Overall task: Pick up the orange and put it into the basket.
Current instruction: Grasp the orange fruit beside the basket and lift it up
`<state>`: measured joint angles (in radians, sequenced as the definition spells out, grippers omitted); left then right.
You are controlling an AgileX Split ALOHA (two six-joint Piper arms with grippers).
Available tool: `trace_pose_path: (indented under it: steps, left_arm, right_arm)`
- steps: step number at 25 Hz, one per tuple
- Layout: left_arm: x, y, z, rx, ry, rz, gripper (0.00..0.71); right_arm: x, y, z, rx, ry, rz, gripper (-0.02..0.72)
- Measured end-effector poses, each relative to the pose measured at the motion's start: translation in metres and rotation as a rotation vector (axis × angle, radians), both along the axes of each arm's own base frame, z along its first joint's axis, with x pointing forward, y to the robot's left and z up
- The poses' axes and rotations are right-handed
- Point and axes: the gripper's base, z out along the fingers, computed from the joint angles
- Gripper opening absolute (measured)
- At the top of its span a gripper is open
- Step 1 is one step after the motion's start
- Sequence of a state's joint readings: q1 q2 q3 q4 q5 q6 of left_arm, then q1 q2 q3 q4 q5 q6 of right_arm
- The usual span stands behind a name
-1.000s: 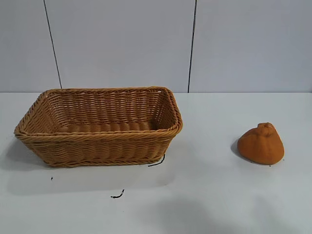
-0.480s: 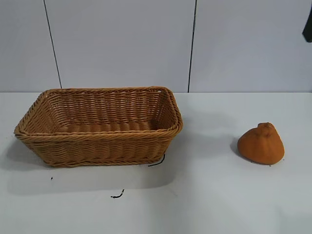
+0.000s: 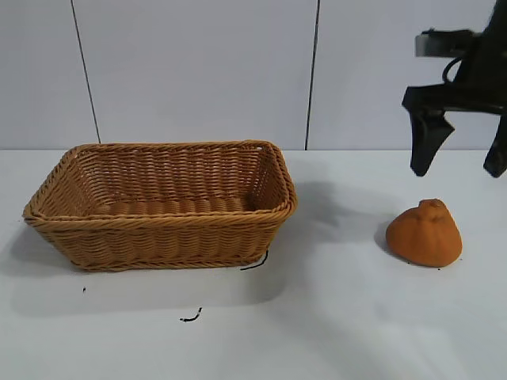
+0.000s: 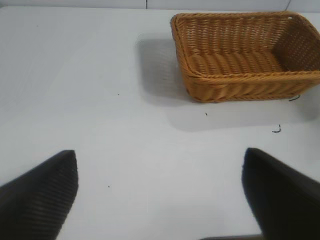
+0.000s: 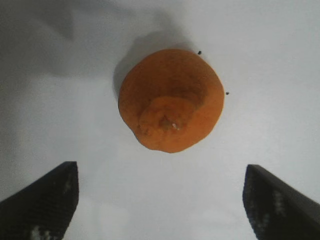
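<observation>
Wicker basket (image 3: 162, 202) sits left of centre on white table (image 3: 333, 317). Orange (image 3: 425, 233) rests at lower right, well apart from basket. Right gripper (image 3: 458, 168) hangs above it at upper right, fingers spread wide, empty. Left gripper (image 4: 160, 195) likewise spread, empty.

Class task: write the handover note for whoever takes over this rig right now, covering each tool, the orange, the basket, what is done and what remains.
Right tool: open, pointing down, above the orange, not touching it.
Left tool: open, parked well short of the basket.
Orange: sits on the table, to the right of the basket in the exterior view.
Basket: holds nothing.
Done: nothing grasped yet.
Left: lower, grip the orange, carry it over, release it into the basket.
</observation>
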<state>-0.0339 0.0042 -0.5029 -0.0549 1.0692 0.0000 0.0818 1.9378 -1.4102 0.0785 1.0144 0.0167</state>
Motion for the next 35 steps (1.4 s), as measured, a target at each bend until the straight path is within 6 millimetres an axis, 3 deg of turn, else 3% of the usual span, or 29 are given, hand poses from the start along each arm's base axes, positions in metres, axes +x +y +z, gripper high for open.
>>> trace_pose_path:
  steps: [10,16,20,23,26,30,35]
  left_arm:
    - [0.000,0.000,0.000,0.000,0.000,0.000,0.639]
    - [0.000,0.000,0.000,0.000,0.000,0.000,0.639]
    - [0.000,0.000,0.000,0.000,-0.001,0.000,0.639]
    - [0.000,0.000,0.000,0.000,-0.001,0.000,0.639]
    - [0.000,0.000,0.000,0.000,-0.001,0.000,0.639]
    - [0.000,0.000,0.000,0.000,-0.001,0.000,0.639]
    - [0.000,0.000,0.000,0.000,0.000,0.000,0.639]
  right_arm:
    - [0.018,-0.002,-0.054,-0.040,0.012,-0.029,0.634]
    - [0.019,-0.002,-0.072,-0.042,0.053,-0.035,0.625]
    - [0.018,-0.002,-0.074,-0.042,0.063,-0.036,0.516]
    - [0.018,-0.002,-0.074,-0.042,0.071,-0.036,0.307]
    - [0.017,-0.002,-0.062,-0.041,0.057,-0.033,0.069]
    - [0.018,-0.002,-0.025,-0.037,0.000,-0.016,0.057]
    - [0.031,-0.001,0.052,-0.024,-0.168,-0.008,0.057]
